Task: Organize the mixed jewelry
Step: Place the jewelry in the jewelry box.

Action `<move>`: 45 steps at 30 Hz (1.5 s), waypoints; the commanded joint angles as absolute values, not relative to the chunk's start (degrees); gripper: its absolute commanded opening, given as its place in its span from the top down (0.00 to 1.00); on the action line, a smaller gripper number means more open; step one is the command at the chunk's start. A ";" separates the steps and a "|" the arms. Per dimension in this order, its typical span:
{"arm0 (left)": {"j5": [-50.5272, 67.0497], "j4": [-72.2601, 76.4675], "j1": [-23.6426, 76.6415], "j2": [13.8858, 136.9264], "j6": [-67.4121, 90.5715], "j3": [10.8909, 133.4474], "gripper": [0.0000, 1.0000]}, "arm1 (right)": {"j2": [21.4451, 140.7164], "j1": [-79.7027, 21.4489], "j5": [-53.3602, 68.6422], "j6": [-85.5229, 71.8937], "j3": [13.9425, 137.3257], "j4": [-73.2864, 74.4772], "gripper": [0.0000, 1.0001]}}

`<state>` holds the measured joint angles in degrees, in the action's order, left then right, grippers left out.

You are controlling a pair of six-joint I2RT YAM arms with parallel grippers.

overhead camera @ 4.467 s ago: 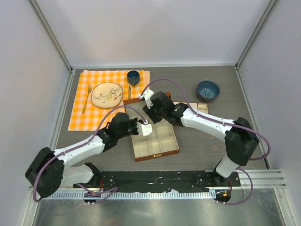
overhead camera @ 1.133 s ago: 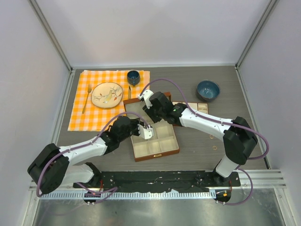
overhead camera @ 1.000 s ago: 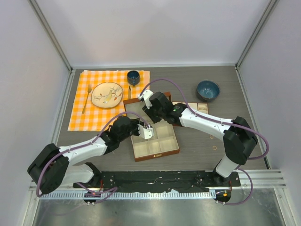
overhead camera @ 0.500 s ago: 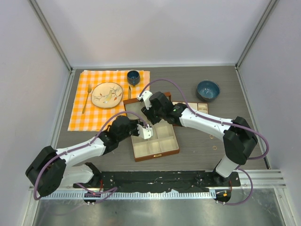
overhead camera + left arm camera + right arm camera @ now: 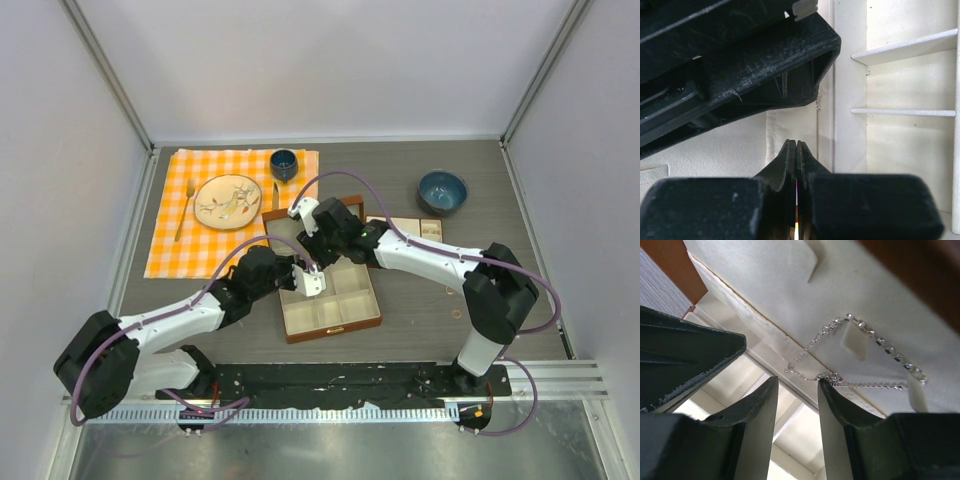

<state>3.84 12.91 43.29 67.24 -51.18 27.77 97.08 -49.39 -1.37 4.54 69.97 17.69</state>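
Necklace chain (image 5: pixel 881 341): bright, glittering metal. Box lining (image 5: pixel 765 280): matt cream, smooth, stitched seam. Right gripper (image 5: pixel 797 390): matt black plastic, scuffed.

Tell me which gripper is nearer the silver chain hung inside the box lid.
Right. The right gripper hovers open right at the silver chain, whose lower strand shows between its jaws. The left gripper is shut, further back beside the box compartments.

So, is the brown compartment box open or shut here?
Open: the brown wooden box has its lid raised behind it, leaving the cream compartments exposed.

Silver chain (image 5: pixel 885 345), orange-checked cloth (image 5: pixel 165 255)
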 commanded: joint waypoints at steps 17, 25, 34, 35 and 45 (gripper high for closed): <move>4.22 12.66 43.51 63.11 -49.75 28.39 1.00 | 99.23 -53.87 -13.80 7.03 72.77 15.12 0.57; 2.03 11.69 43.51 60.47 -49.48 28.04 1.00 | 100.29 -55.90 -19.25 7.73 73.30 14.85 0.61; 1.93 8.79 43.51 59.15 -45.27 29.70 1.00 | 92.82 -56.07 -17.23 9.23 70.49 16.34 0.56; 1.93 8.27 43.51 59.24 -44.92 30.23 1.00 | 92.29 -56.07 -16.62 9.49 69.88 16.61 0.54; -3.43 11.34 43.42 66.43 -47.11 33.22 1.00 | 82.01 -56.07 -10.20 13.53 64.95 19.51 0.48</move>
